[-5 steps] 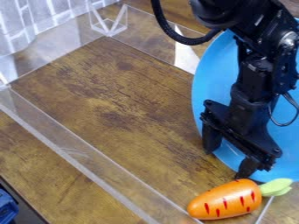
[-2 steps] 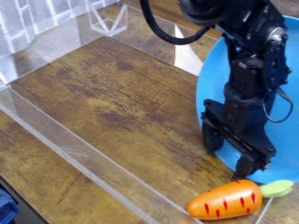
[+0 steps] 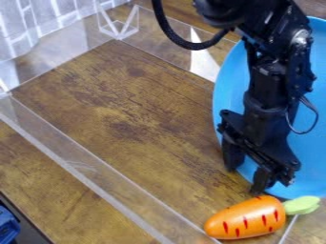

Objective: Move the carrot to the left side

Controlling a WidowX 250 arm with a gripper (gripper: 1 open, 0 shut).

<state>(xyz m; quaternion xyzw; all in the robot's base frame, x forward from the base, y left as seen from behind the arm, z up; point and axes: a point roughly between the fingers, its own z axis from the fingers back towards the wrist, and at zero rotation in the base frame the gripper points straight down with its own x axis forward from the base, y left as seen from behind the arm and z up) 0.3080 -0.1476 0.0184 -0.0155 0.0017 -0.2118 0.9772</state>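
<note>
Claw poised above the toy carrot, holding nothing.

The black gripper (image 3: 257,170) points down with its jaws apart over the edge of the blue plate (image 3: 235,81). Just below lies the orange carrot (image 3: 247,219), green top toward the right, on the wooden table (image 3: 114,105).

Tabletop (image 3: 128,105): dark brown wood grain, worn in places.
Blue plate (image 3: 235,81): large and round, laid on the wood at the right side, cut off by the frame edge.
Clear panels (image 3: 71,152): transparent plastic walls, set along the near-left edge and the far edge of the wood.
Dark blue object (image 3: 7,224): partly seen at the bottom-left corner, kind not to be told.
</note>
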